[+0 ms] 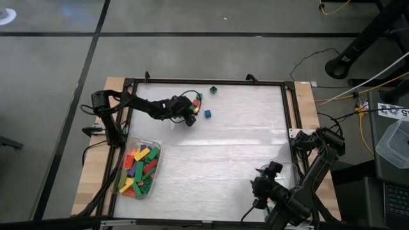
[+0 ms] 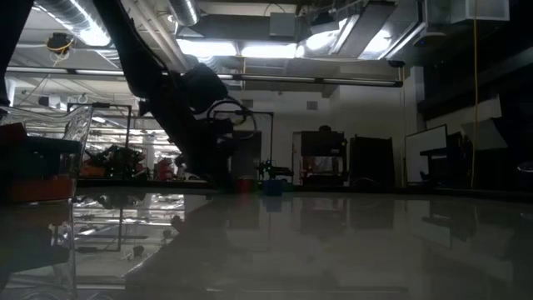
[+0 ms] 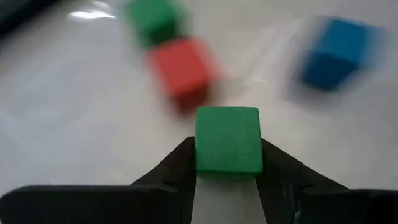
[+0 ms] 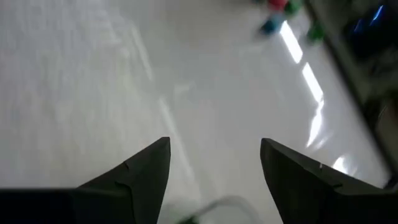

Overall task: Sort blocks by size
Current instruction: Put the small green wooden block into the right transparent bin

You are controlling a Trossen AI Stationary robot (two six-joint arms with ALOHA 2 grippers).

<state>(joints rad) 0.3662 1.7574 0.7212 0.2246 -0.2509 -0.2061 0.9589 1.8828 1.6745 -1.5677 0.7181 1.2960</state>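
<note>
My left gripper (image 1: 190, 120) is at the table's far middle, shut on a small green block (image 3: 227, 140). Just beyond it lie a red block (image 3: 183, 68), another green block (image 3: 155, 18) and a blue block (image 3: 339, 53); the blue block (image 1: 208, 114) and a further green block (image 1: 213, 90) also show from above. Several coloured blocks (image 1: 137, 169) fill a clear tub (image 1: 155, 148) at the near left. My right gripper (image 4: 214, 162) hangs open over bare table at the near right, holding nothing. My left gripper pinches the green block by two opposite sides (image 3: 202, 149), one finger (image 3: 177, 165) on each side. The fingers slant down at it from the table's left. Its top face tilts with the gripper. Whether its underside rests on the table, I cannot tell.
A black frame (image 1: 287, 115) borders the white table top. The middle and right of the table lie bare between the two arms. Cables and a stand lie on the floor beyond the table's right edge.
</note>
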